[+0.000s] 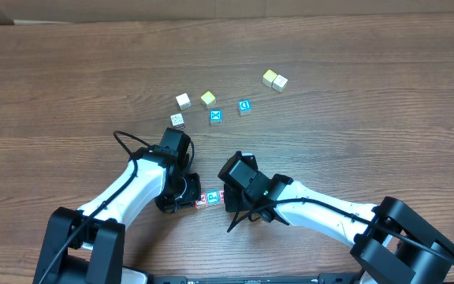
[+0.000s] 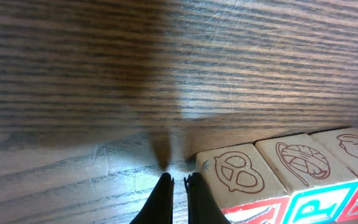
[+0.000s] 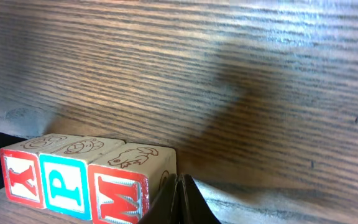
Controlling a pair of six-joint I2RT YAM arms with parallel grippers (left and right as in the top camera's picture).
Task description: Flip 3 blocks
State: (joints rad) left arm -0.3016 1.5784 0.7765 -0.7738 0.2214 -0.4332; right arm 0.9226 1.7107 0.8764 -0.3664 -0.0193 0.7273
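Near the front of the desk, between the two arms: the three blocks sat in a tight row, faces touching, each flat on the wood.
Order in the row: Y block at the left arm's end, P block in the middle, M block at the right arm's end (red, blue and red letters on the tops, line drawings on the side faces).
Left hand: fingers pressed together with nothing between them, tips down at the desk just beside the Y block's outer face; whether they touched it could not be told.
Right hand: likewise closed and empty, tips low and against or just beside the M block's outer side.
Other cubes: the blue X cube, the blue D cube and a few pale ones lay well apart, farther up the desk.
Likely handling: small wooden cubes, judged light, rigid and not fragile. The smooth printed faces looked a little slippery, and a cube pushed low would probably skid rather than tip.
Where to take hold: judged best across the front and back faces, since neighbours blocked the sides. The end blocks also offered an outer face for levering.
Risk: nudging one block would likely shift the whole row.
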